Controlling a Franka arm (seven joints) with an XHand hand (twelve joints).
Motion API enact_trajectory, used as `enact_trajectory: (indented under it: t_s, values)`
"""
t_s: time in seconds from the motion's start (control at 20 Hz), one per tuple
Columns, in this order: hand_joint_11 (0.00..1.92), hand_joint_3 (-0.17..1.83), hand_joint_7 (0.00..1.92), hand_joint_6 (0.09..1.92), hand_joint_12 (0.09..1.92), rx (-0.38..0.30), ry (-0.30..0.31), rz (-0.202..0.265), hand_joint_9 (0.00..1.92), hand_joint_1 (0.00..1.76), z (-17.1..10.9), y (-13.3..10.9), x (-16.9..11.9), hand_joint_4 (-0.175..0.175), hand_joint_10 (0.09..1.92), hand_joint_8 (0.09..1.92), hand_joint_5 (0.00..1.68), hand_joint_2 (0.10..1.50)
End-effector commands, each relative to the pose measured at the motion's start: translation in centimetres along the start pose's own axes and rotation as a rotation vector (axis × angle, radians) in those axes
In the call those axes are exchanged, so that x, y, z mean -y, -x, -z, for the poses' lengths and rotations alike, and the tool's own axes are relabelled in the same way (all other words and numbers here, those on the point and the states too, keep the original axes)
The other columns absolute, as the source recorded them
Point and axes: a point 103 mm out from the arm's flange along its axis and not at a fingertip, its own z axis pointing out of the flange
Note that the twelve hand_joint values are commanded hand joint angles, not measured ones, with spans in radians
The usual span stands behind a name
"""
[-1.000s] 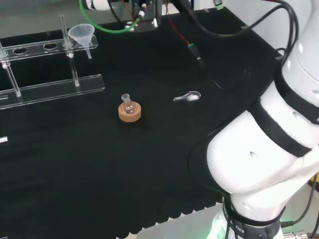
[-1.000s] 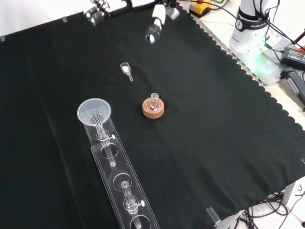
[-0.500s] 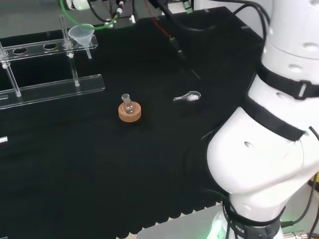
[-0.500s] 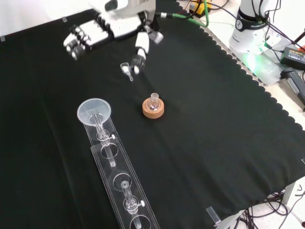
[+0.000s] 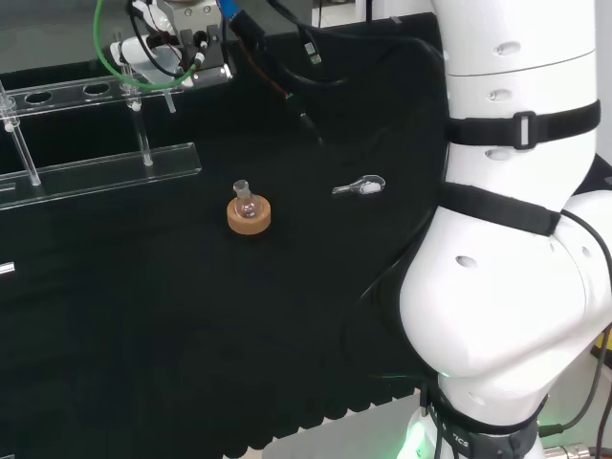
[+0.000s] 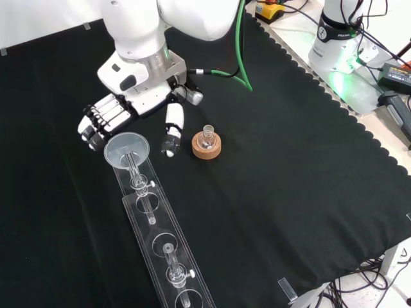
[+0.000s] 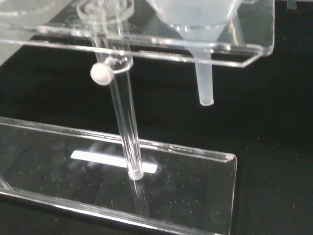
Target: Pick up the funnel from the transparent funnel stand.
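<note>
Robot hand now at the funnel, nothing grasped yet.

The clear plastic funnel point(image 6: 127, 149) sits in the end hole of the long transparent funnel stand point(image 6: 168, 251), spout hanging free below the top rail in my wrist view. Within the last second I've brought the black and white robot hand point(image 6: 131, 115) down from well beyond the funnel to just beside its rim, fingers spread and holding nothing. I judge closing round the cone comes next. Near the funnel, a small glass flask on a cork ring point(image 6: 207, 145) rests on the black-clothed desk point(image 6: 295, 167).
</note>
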Motion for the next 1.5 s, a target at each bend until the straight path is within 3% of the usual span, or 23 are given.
enact_trajectory:
  t_s: [0.05, 0.3, 0.55, 0.65, 0.8, 0.95, 1.0, 1.05, 1.1, 1.2, 1.35, 1.5]
  values:
    - [0.0, 0.12, 0.0, 0.09, 0.34, -0.007, -0.053, -0.014, 0.0, 0.1, -1.9, 1.5, -0.4, 0.051, 0.09, 0.09, 0.0, 0.8]
    - [0.0, 0.12, 0.0, 0.09, 0.34, -0.008, -0.084, -0.016, 0.0, 0.09, -3.1, 1.9, -1.0, 0.048, 0.09, 0.09, 0.0, 0.8]
    - [0.0, 0.1, 0.0, 0.09, 0.48, -0.014, -0.102, -0.023, 0.0, 0.09, -3.8, 2.7, -2.1, 0.06, 0.09, 0.09, 0.0, 0.81]
    - [0.0, 0.09, 0.0, 0.09, 0.7, -0.002, -0.093, -0.024, 0.0, 0.09, -4.0, 2.9, -2.4, 0.063, 0.09, 0.09, 0.0, 0.82]
    - [0.0, 0.08, 0.0, 0.09, 1.19, 0.019, -0.063, -0.027, 0.0, 0.09, -4.0, 3.0, -2.7, 0.068, 0.09, 0.09, 0.0, 0.82]
    - [0.03, 0.08, 0.0, 0.09, 1.52, 0.045, -0.019, -0.023, 0.07, 0.08, -4.0, 3.1, -2.7, 0.067, 0.09, 0.09, 0.01, 0.82]
    - [0.07, 0.07, 0.0, 0.09, 1.56, 0.057, 0.004, -0.02, 0.08, 0.07, -4.0, 3.1, -2.7, 0.064, 0.18, 0.09, 0.02, 0.83]
    - [0.16, 0.07, 0.05, 0.09, 1.56, 0.084, 0.058, -0.008, 0.11, 0.09, -4.1, 3.0, -2.8, 0.058, 0.41, 0.09, 0.08, 0.83]
    - [0.24, 0.06, 0.07, 0.09, 1.55, 0.098, 0.086, -0.001, 0.13, 0.09, -4.1, 2.9, -2.8, 0.053, 0.63, 0.16, 0.13, 0.84]
    - [0.36, 0.05, 0.04, 0.09, 1.51, 0.115, 0.115, 0.009, 0.19, 0.11, -4.2, 2.8, -2.8, 0.045, 0.88, 0.5, 0.22, 0.84]
    - [0.56, 0.05, 0.13, 0.09, 1.42, 0.13, 0.177, 0.028, 0.39, 0.13, -4.3, 2.6, -2.8, 0.019, 0.96, 0.83, 0.36, 0.85]
    - [0.68, 0.05, 0.26, 0.09, 1.38, 0.141, 0.217, 0.036, 0.55, 0.15, -4.3, 2.4, -2.9, -0.009, 0.96, 0.94, 0.47, 0.86]
